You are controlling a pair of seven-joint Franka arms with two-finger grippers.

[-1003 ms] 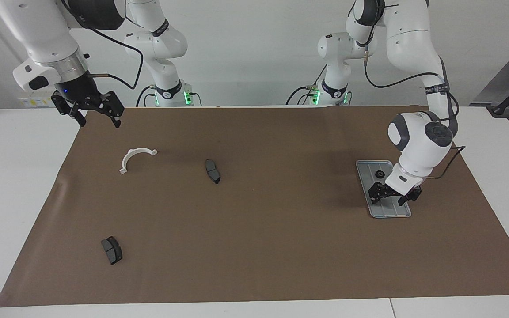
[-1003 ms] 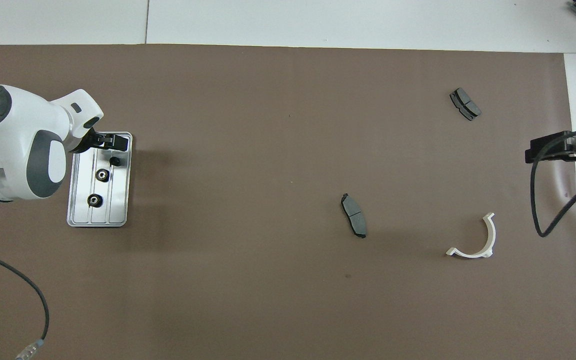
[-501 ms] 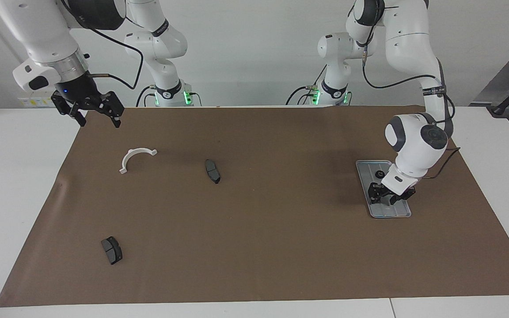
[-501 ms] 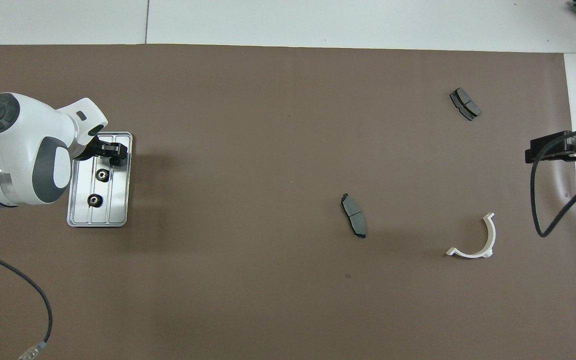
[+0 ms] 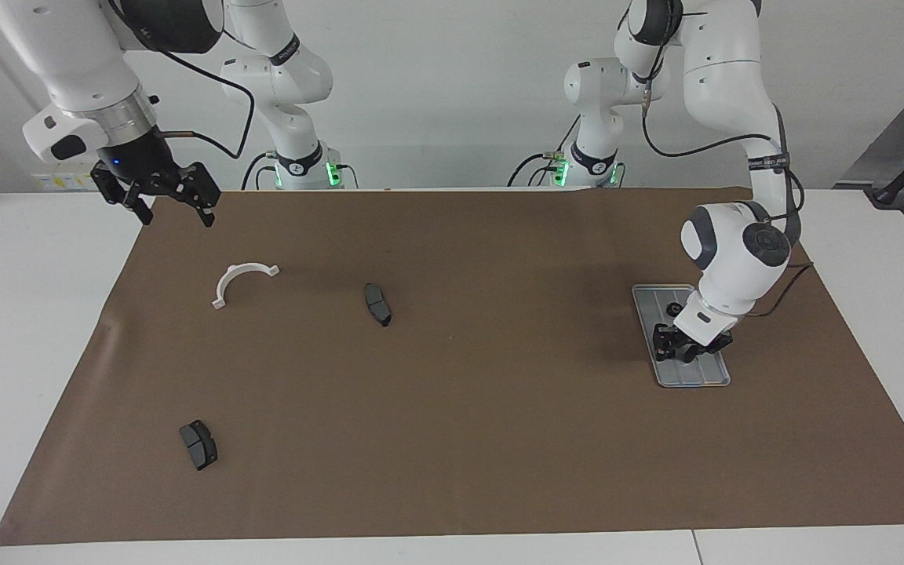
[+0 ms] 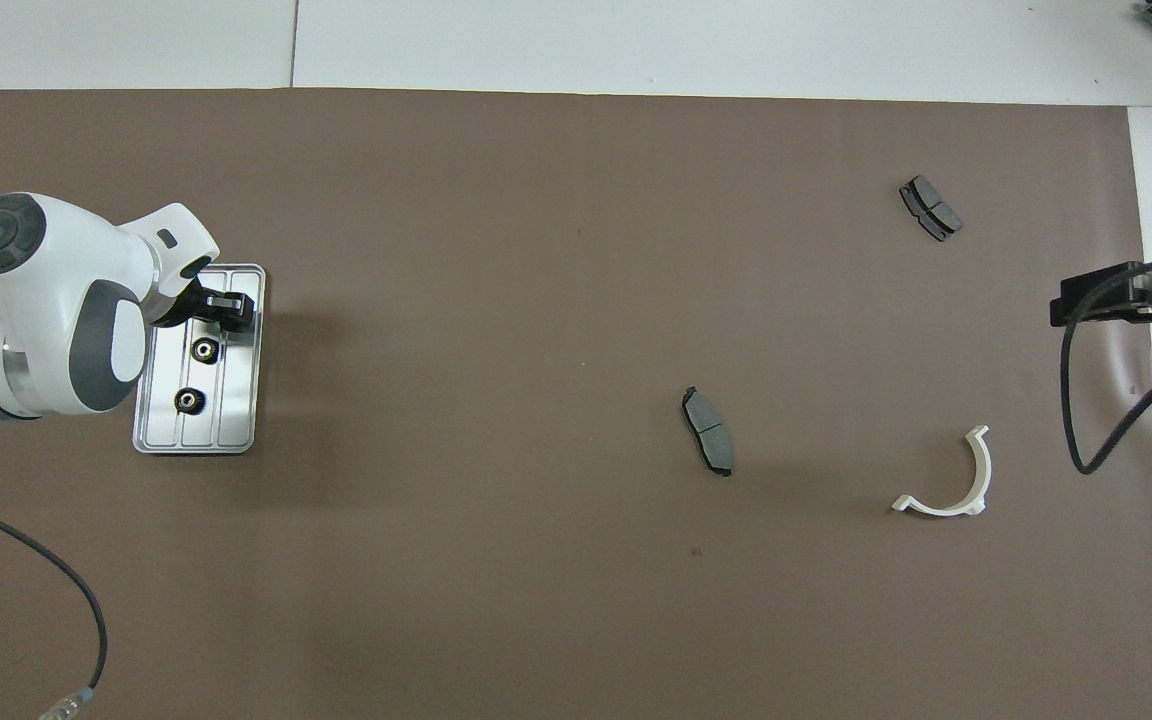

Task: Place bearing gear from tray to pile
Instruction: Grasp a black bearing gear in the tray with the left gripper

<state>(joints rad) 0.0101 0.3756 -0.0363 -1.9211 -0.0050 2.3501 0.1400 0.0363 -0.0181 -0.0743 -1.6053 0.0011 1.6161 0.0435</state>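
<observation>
Evenly and brightly lit from above, both views. Soft, diffuse shadows only: a faint dark patch on the brown mat (image 5: 452,377) beside the tray (image 5: 715,377), toward the right arm's end of the table, and dim smudges beside the brake pad (image 6: 707,430) and the white bracket (image 6: 956,490). Mild glare off the tray's metal in the overhead view. Green indicator glow at both arm bases. Sharp across the mat; no motion blur, no visible bending at the edges.

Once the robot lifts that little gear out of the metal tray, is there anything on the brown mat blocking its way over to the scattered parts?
Nothing visible does. Between the tray and the nearest brake pad, the mat is bare.
</observation>
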